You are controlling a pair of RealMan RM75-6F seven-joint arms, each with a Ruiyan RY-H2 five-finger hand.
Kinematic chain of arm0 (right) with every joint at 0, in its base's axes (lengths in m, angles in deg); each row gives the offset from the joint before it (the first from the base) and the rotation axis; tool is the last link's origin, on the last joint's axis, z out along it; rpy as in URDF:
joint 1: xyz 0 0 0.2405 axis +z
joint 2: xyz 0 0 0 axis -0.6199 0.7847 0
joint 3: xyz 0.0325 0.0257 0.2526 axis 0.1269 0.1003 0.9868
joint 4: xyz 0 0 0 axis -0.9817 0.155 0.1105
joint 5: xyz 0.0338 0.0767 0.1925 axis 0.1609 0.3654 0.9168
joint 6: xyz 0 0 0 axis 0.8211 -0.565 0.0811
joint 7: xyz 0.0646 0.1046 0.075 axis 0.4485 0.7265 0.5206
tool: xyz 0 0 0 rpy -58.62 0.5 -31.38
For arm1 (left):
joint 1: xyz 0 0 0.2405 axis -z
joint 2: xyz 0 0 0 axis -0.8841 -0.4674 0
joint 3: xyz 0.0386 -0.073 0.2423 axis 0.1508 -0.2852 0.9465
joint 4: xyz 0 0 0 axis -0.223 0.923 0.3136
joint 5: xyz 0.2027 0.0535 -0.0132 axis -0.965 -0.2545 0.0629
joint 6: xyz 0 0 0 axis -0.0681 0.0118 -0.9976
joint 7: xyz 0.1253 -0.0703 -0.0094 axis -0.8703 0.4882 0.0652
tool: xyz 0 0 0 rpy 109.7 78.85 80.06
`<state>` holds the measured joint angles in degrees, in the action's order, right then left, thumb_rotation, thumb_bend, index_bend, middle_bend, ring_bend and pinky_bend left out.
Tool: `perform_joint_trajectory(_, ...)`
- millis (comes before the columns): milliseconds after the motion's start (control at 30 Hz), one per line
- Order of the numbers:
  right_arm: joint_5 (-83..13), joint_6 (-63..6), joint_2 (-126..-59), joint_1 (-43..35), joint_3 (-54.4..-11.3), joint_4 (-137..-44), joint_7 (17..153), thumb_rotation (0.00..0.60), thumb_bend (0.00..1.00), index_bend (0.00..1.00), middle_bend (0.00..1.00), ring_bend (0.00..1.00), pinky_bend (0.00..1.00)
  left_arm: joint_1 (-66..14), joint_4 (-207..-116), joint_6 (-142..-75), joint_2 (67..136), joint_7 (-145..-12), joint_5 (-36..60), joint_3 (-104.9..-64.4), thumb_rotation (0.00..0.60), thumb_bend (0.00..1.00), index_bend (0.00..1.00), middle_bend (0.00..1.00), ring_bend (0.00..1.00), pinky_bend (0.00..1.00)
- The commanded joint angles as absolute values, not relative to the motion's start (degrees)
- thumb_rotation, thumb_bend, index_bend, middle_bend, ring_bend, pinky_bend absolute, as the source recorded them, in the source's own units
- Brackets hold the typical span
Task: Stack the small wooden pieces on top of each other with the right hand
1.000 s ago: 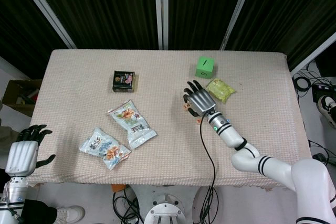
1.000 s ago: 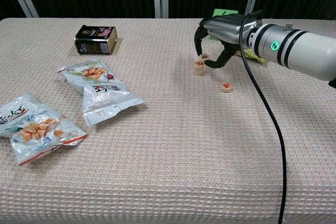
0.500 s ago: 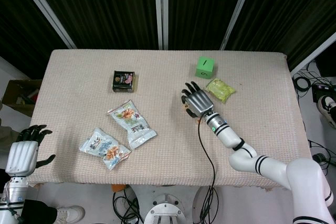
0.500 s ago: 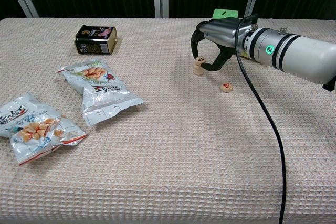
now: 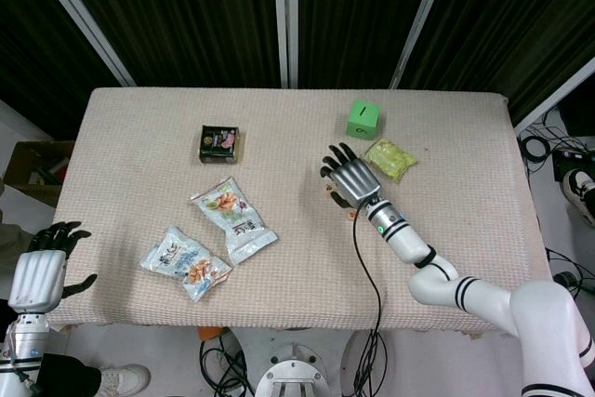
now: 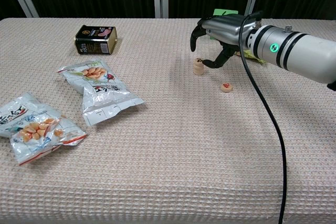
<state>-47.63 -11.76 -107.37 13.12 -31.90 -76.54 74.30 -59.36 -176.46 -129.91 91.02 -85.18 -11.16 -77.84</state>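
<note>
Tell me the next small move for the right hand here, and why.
Probably shift the right hand toward the single wooden piece lying flat on the cloth and pinch it. The small stack stands on its own with the fingers lifted off it, and that hand holds nothing, so the loose piece looks like the one left to add.

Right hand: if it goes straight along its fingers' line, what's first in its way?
Probably nothing: the right hand points toward the table's far-left part, and the small stack sits under it; the tin looks off-line.
</note>
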Motion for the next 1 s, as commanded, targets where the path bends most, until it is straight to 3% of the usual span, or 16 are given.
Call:
perform_joint_trajectory(33,-49.77,-18.12,-103.02,9.15,-33.29,-82.33,74.21,0.600,0.36,0.32,0.19,0.00,0.00,-59.44,-176.26,-129.83,91.03,-84.94,-11.02,-77.81,0.600,0.10,0.31,0.20,0.14,0.19)
perform_joint_trajectory(167,-50.91,-23.36,-98.12,4.16,-35.83,-88.56,73.74,0.600,0.31,0.32,0.21,0.00,0.00,-59.25,-175.83,-129.51,91.36,-84.66,-10.98,-77.90,0.600,0.10,0.31,0.20,0.14,0.19)
perform_joint_trajectory(300,-50.67,-22.80,-96.26,1.55,-38.71,-90.49,73.61,0.600,0.27,0.34,0.23,0.00,0.00,-58.73,-175.84,-129.08,91.72,-84.84,-11.36,-77.98,0.600,0.10,0.31,0.20,0.14,0.19)
perform_joint_trajectory(667,-51.57,-17.36,-103.01,4.15,-38.99,-83.48,74.26,0.600,0.32,0.36,0.23,0.00,0.00,-59.01,-176.76,-129.74,91.21,-85.65,-11.36,-77.98,0.600,0.10,0.31,0.20,0.14,0.19)
perform_joint_trajectory(1000,-51.76,-15.41,-105.26,5.16,-38.77,-80.46,74.37,0.600,0.36,0.42,0.23,0.00,0.00,-59.22,-176.20,-129.77,91.49,-85.23,-11.30,-77.83,0.600,0.10,0.31,0.20,0.14,0.19)
